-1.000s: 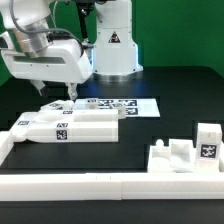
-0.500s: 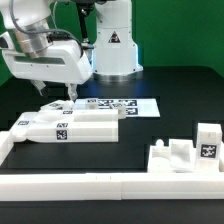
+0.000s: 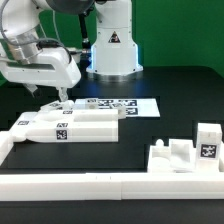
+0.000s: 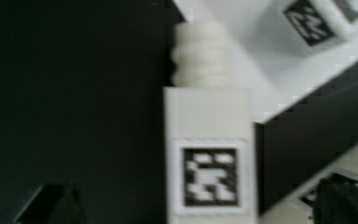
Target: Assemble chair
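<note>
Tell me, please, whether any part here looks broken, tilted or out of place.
Nothing stands out. The long chair parts lie flat and whole under the open claw; the other group sits tidy at the exterior view's right.

Blurred pincer (image 4: 197, 204) fingertips (image 4: 51, 206) are cropped by the frame edge.

Glossy white arm (image 3: 40, 62), dark-fingered hand (image 3: 63, 98), white base (image 3: 112, 55) with triangular label (image 3: 114, 38) (perhaps a warning sign)
</note>
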### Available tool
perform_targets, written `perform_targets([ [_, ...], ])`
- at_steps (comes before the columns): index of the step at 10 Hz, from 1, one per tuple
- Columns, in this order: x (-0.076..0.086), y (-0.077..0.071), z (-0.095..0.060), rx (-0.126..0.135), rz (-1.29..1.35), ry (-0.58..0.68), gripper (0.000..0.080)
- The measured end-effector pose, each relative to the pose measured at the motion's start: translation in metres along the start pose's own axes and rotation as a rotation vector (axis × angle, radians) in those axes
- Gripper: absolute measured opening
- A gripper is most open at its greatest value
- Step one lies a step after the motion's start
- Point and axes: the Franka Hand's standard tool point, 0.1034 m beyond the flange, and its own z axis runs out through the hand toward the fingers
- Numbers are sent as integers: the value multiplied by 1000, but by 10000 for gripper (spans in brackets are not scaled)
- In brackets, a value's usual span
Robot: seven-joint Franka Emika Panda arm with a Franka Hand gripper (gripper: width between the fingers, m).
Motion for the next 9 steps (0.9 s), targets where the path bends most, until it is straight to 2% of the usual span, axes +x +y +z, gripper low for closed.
perform_targets([
  [3, 1, 2, 18, -44, -12, 4, 649],
  [6, 2, 4, 24, -58, -13, 9, 639],
  [8, 2, 4, 24, -58, -13, 9, 281],
  [9, 2, 4, 24, -58, -13, 9, 281],
])
